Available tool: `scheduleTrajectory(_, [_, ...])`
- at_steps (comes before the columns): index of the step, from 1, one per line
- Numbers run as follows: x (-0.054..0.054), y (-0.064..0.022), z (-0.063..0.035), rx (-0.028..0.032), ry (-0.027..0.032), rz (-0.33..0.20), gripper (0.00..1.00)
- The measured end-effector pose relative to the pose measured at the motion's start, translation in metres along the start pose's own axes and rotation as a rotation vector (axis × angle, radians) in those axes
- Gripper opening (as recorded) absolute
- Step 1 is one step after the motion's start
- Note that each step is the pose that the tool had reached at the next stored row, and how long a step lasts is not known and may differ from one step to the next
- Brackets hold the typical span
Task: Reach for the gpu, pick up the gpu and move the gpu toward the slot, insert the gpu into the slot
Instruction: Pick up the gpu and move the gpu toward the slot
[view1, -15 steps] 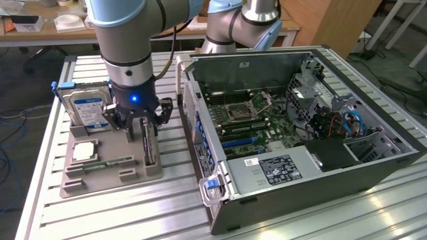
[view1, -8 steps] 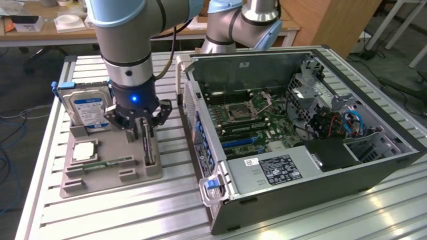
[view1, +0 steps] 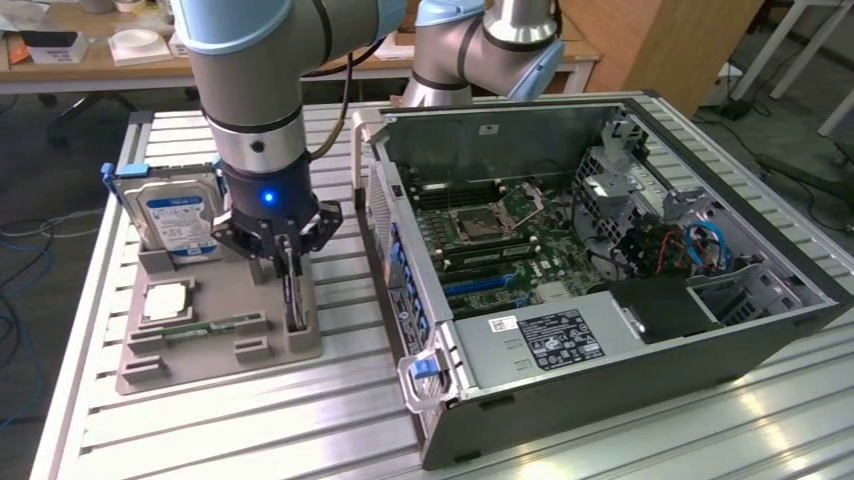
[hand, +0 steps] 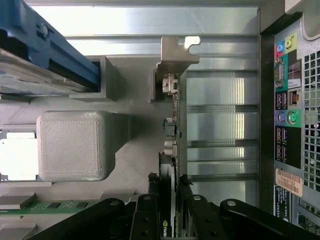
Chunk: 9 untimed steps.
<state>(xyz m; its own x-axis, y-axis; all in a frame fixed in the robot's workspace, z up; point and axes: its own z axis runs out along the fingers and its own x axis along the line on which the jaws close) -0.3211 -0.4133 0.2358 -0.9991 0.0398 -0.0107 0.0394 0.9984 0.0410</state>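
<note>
Gripping: the gripper's (view1: 294, 300) fingers (hand: 187, 201) pinch the gpu (hand: 171, 150) on both faces.
Gpu: upright on its edge in the gray holder (view1: 200, 350).
Slot (view1: 478, 284): uncovered inside the open case (view1: 601, 350), well apart.
Room: bare counter (view1: 267, 420) strip between holder and case.

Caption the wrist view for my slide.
Gripper over the edge-standing gpu in its grey holder, computer case's rear ports alongside.

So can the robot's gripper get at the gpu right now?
Probably yes: the gripper sits right over the gpu standing in the gray holder, and nothing lies between them.
</note>
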Motion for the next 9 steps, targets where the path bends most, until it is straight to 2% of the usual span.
scheduleTrajectory(9, [0.0,0.0,0.0,0.0,0.0,0.0,0.26])
